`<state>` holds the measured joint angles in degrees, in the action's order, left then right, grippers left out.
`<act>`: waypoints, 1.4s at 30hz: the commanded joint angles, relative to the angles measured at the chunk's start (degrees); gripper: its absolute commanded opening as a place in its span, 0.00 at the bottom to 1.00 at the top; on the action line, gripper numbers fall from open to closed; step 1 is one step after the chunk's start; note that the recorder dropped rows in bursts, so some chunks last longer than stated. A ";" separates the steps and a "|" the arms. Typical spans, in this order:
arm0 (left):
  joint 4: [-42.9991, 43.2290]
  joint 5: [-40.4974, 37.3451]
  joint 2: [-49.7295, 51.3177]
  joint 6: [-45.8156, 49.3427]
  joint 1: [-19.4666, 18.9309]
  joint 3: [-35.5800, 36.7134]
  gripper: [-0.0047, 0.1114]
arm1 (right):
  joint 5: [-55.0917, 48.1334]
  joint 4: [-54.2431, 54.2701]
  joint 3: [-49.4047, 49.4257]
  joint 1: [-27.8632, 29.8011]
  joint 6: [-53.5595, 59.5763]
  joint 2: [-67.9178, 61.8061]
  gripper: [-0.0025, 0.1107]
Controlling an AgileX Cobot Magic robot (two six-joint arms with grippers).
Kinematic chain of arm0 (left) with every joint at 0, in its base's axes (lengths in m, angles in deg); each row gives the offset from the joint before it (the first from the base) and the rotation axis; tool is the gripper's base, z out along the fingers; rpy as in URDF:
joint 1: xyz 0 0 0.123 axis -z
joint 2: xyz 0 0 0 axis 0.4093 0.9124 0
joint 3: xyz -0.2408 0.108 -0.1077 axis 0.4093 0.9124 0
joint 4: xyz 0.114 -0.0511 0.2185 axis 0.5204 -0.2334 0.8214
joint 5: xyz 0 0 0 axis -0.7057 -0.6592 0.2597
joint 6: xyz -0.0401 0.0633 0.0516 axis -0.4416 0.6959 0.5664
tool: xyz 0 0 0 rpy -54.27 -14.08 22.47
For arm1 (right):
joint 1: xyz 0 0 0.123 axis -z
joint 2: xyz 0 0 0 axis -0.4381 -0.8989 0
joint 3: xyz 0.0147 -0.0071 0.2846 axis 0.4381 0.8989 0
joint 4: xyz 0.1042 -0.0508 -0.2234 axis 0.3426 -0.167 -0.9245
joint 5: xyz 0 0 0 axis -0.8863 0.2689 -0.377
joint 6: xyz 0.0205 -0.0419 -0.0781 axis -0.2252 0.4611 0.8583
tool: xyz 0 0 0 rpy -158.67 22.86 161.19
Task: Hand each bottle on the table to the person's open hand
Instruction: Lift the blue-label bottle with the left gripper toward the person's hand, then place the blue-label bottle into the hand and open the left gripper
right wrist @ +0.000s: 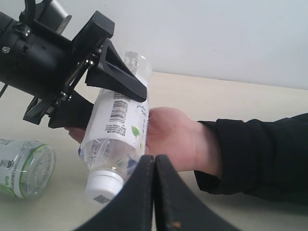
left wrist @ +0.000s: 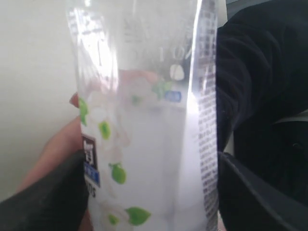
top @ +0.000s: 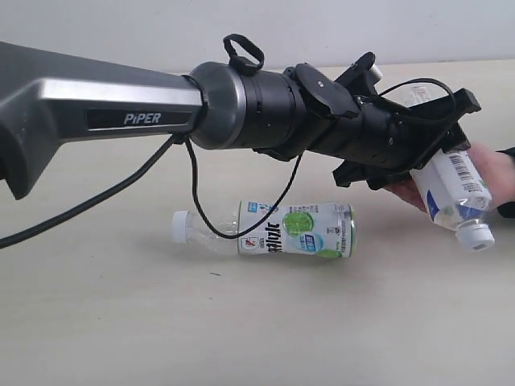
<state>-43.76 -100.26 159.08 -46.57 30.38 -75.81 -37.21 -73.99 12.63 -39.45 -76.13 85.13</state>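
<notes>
The left gripper (right wrist: 115, 103) has its jaws standing wide apart and clamped on the body of a small clear plastic barcode bottle (right wrist: 115, 130), whose white label also shows green leaves. The black left arm stretches across the scene to the right side. There the person's open hand (right wrist: 173, 137), palm up and coming out of a black sleeve (right wrist: 260, 154), is just under the bottle.

The long axis of this bottle is steeply tilted. Its white cap points down toward the desk (top: 121, 322) and hangs past the edge of the palm, and its base points up. The label side lies against the palm or just above it; I cannot tell if they touch. As I judge it, the coming move is only to open the jaws so that the bottle drops into the hand. Because the cap end overhangs, it could slip off toward the desk.

The right gripper (right wrist: 154, 166) is fully closed and empty, and it points toward the hand from the cap side.

A clear plastic lime bottle (top: 298, 229), with a white-green label, lies on its side on the desk, white cap to the left in the exterior view. It is well apart from the hand, and the left arm passes above it. I see no other bottle.

The desk is smooth and pale beige, with a few tiny dark specks. Behind it is a plain pale wall (right wrist: 231, 33).
</notes>
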 commanded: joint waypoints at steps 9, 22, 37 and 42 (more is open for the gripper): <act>-0.07 0.92 -0.31 2.37 0.23 -0.41 0.75 | 0.68 -0.03 0.26 0.19 0.19 0.36 0.02; 3.11 -3.20 -2.29 2.61 -0.97 -0.41 0.75 | 0.68 -0.03 0.26 0.19 0.19 0.36 0.02; 19.97 -11.45 -12.71 14.19 -2.73 -0.41 0.61 | 0.68 -0.03 0.26 0.19 0.19 0.36 0.02; 23.91 -17.06 -16.02 18.71 -3.44 -0.41 0.24 | 0.68 -0.03 0.26 0.19 0.19 0.36 0.02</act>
<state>-22.34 -114.20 145.14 -30.86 27.62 -75.81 -37.21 -73.99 12.63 -39.45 -76.13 85.13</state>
